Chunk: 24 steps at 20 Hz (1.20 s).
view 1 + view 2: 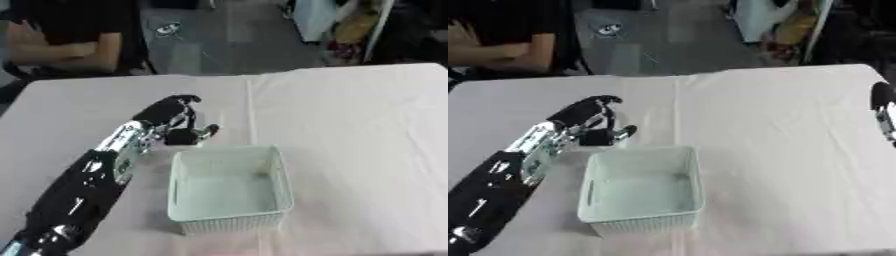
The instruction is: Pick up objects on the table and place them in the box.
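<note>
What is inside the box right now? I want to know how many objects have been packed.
The box shows only its bare pale floor and ribbed walls; no object is visible inside. The near wall hides the strip of floor just behind it. The left robot hand is just beyond its far-left corner.

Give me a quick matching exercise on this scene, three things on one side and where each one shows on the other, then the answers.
Things:
1. box
2. left hand
3. right hand

Places:
A. right edge of the right eye view
B. near middle of the table, looks empty
C. just behind the box's left corner

Pairs: 1-B, 2-C, 3-A
</note>
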Available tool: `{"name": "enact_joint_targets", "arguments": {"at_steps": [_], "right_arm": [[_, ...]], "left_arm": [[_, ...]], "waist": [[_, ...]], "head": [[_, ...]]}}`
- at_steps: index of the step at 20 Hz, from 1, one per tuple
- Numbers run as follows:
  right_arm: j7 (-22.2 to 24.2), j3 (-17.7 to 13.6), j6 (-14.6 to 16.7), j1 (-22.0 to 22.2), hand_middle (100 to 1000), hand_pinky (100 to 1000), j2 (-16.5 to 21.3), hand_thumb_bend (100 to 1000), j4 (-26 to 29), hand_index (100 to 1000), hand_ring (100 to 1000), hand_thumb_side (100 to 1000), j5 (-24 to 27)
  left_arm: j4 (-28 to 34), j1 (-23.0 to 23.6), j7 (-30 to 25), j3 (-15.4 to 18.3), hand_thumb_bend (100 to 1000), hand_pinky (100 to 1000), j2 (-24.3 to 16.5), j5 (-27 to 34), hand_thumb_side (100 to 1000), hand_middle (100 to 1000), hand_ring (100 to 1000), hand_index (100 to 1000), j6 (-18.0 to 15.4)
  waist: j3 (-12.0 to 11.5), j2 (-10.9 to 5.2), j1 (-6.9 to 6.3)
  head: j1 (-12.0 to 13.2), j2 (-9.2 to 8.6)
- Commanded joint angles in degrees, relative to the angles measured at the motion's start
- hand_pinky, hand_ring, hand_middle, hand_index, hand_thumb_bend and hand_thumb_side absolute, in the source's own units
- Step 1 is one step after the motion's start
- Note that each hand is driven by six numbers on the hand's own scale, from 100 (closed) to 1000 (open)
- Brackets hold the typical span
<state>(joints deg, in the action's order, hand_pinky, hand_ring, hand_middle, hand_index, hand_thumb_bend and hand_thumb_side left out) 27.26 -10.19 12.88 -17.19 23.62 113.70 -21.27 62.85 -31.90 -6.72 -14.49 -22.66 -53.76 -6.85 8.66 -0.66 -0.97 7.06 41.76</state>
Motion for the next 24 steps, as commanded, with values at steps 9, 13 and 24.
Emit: {"name": "enact_joint_targets", "arguments": {"at_steps": [9,13,24], "right_arm": [[0.1,-0.1,0.3,-1.4,906,891,0.2,100,0.9,939,916,646,0.6],[0.1,-0.1,0.3,-1.5,906,891,0.1,100,0.9,939,916,646,0.6],[0.0,-0.2,0.1,-1.2,906,891,0.1,100,0.9,939,917,648,0.5]], "left_arm": [[-4.4,-3.2,0.1,1.7,924,999,0.8,-3.4,1000,936,990,422,0.3],[-6.4,-4.1,0.7,2.2,924,999,1.6,-4.7,1000,936,990,422,0.3],[-4.4,-6.4,-0.2,2.3,923,998,-0.6,-2.5,1000,933,988,419,0.1]], "waist": [[0.2,-0.09,0.33],[0.3,0.00,0.37],[0.4,-0.40,0.27]], "head": [[-0.4,-1.00],[-0.4,-1.11],[-0.9,-1.31]]}}
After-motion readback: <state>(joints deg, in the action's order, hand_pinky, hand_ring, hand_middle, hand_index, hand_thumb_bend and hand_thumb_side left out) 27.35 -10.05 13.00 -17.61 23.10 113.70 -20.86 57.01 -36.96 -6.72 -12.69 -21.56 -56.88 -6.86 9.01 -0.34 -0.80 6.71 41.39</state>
